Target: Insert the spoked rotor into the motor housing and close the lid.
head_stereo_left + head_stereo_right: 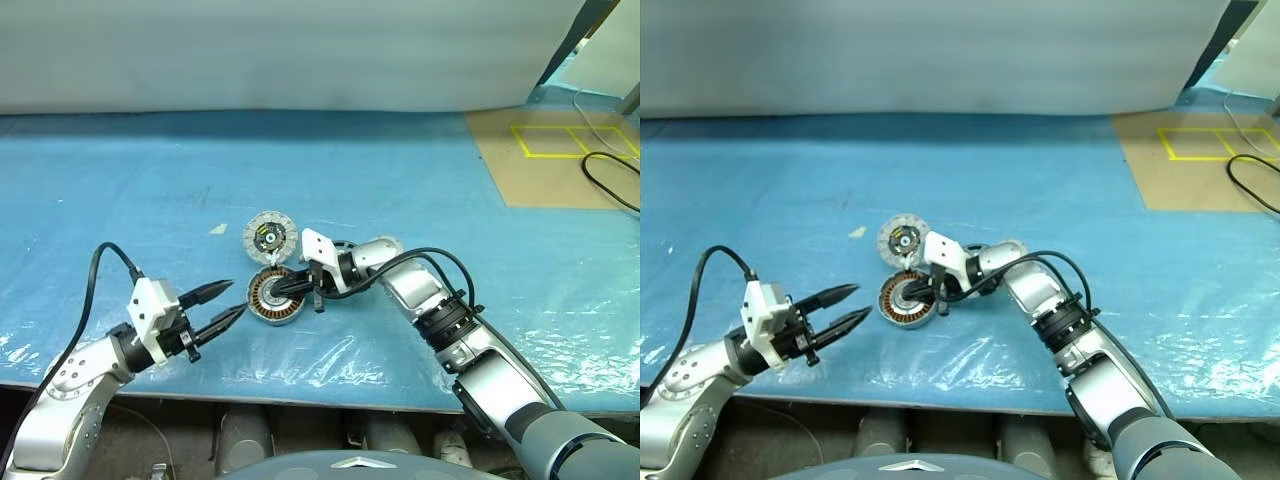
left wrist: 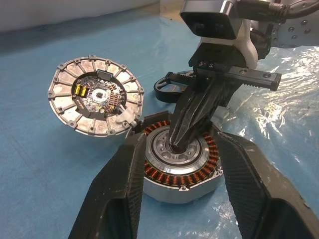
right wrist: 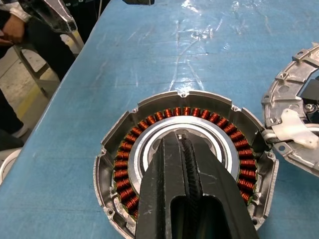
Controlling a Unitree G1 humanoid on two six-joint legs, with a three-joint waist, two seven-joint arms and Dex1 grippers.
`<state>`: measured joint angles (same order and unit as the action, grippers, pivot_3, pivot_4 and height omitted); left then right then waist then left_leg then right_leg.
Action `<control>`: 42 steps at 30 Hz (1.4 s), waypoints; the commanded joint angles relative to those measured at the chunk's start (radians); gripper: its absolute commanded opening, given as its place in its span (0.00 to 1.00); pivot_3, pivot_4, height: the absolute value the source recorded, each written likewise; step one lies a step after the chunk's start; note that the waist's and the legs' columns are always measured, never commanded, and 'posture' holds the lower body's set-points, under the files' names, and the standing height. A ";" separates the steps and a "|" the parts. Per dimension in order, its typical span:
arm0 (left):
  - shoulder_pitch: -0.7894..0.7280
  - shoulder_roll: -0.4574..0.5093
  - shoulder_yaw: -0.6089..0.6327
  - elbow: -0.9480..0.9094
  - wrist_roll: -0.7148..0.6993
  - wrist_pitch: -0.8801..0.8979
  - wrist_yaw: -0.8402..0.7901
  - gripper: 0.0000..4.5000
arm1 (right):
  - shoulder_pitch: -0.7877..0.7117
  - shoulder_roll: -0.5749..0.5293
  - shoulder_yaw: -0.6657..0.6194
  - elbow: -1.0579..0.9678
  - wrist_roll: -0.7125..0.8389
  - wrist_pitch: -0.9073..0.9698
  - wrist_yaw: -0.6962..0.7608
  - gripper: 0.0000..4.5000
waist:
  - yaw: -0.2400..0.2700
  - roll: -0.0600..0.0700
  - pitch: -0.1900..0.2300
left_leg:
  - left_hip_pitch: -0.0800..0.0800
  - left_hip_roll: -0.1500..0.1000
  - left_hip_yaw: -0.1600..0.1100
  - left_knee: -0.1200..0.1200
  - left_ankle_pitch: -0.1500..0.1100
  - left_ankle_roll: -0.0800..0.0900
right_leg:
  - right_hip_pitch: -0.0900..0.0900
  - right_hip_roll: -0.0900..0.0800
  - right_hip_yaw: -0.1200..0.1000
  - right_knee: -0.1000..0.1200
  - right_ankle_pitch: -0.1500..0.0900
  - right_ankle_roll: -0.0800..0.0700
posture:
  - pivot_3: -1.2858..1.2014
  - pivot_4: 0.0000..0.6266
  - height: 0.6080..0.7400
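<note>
On my screens: one shallow round grey motor housing (image 1: 274,297), copper-brown windings ringed about a silver centre, lying open-side up on the blue plastic-covered table (image 1: 120,190) near its front edge. One round pale grey lid (image 1: 269,238), joined to the housing's far edge and touching it there, lying flat and open with its inner face up, pale segments around a dark centre. One black-rimmed spoked rotor (image 2: 167,85), partly hidden behind my right arm, resting on the table just beside the housing on the right. My right gripper (image 3: 180,141), fingers pressed together with nothing between them, tips resting in the housing's silver centre. My left gripper (image 1: 226,304), fingers about half spread and holding nothing, pointing level at the housing's left side, just beside it but apart. One black cable (image 1: 608,178), lying on a tan mat at the far right.
</note>
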<state>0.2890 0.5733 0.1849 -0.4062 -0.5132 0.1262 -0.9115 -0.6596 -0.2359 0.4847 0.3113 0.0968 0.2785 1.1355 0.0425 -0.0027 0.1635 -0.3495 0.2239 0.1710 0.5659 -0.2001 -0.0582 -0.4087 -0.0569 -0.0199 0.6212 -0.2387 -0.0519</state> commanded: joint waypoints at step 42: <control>-0.039 -0.008 0.011 0.044 0.002 -0.014 0.015 0.53 | 0.028 0.022 -0.019 -0.018 -0.055 -0.216 -0.011 0.01 | -0.002 -0.002 -0.003 | 0.000 0.000 0.000 0.000 -0.001 0.001 | 0.000 0.001 0.000 0.001 0.000 0.000 | 0.52 0.24 1.00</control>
<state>0.2487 0.5622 0.1702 -0.3546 -0.5050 0.1264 -0.9008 -0.6389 -0.2257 0.4564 0.3306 0.0374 0.0737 1.1153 0.0403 -0.0049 0.1610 -0.3490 0.2243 0.1710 0.5661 -0.2007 -0.0573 -0.4089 -0.0563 -0.0195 0.6223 -0.2387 -0.0520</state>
